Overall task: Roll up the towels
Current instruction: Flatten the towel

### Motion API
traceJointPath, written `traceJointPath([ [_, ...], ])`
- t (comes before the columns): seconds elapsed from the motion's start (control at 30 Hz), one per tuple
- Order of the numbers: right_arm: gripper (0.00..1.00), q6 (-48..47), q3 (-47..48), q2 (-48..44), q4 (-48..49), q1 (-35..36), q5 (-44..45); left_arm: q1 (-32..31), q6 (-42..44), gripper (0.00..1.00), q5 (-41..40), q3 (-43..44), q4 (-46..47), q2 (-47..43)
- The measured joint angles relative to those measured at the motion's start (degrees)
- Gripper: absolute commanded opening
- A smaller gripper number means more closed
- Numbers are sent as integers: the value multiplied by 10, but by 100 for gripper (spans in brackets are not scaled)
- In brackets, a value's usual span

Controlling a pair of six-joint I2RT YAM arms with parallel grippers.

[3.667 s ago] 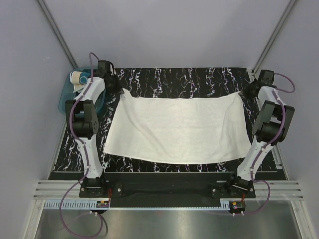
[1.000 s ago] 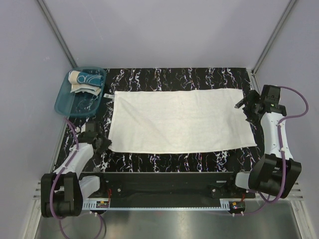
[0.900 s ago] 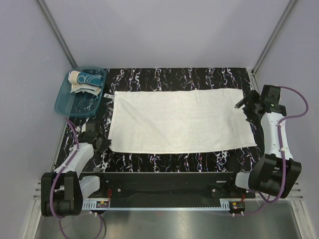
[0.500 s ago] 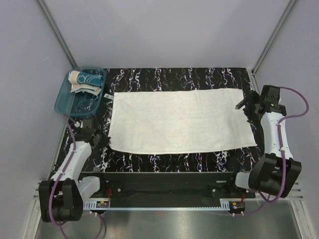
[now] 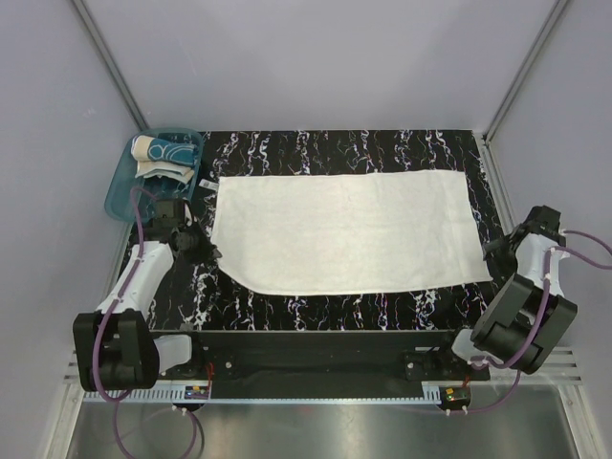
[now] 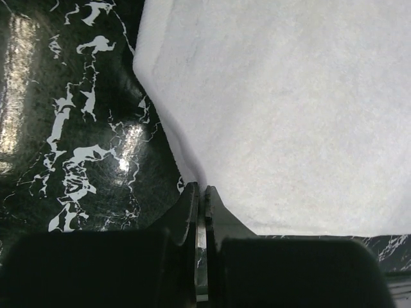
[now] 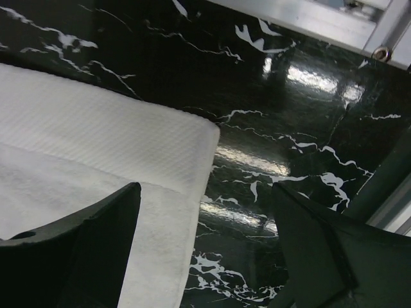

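Both arms have shifted within the last half second. The left gripper [image 5: 203, 247] has travelled away from its base to the near-left corner of the white towel [image 5: 344, 229]. The right gripper [image 5: 497, 251] has swung back from the towel's right edge to just beside its near-right corner. That near-left corner, square before, now runs as a slant. In the top view the white towel lies spread flat across the middle of the table [image 5: 335, 148]. The patterned towel [image 5: 164, 151] sits bunched in the tub [image 5: 120, 172] at far left, well apart.

Left wrist view: the jaws stand pressed together with only a thin slit between them, and the tips meet the cloth at its slanted edge. Whether any cloth is pinched between them cannot be told.

Right wrist view: the jaws stand wide apart, hovering over the corner, where a flat woven band borders the terry pile. Nothing is between them.

Handling, as a judgement: the white towel is light, soft and limp, with no stiffness of its own. It will sag and fold wherever it is unsupported. Hold is best taken at the two near corners, on the woven band, so that the near edge turns over evenly.
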Motion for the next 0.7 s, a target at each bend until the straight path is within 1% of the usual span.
traceJointPath([
  [0.1,88,8,-25,16,-1,-10,-6,1,5,0,18,0,0,0],
  [0.33,88,14,-29,50,17,-8,-12,1,11,0,39,-1,1,-2],
  [0.63,79,15,-43,94,61,-9,-16,1,11,0,36,-6,-1,-22],
  [0.7,75,14,-44,108,73,-14,-20,1,11,0,33,-6,-1,-23],
])
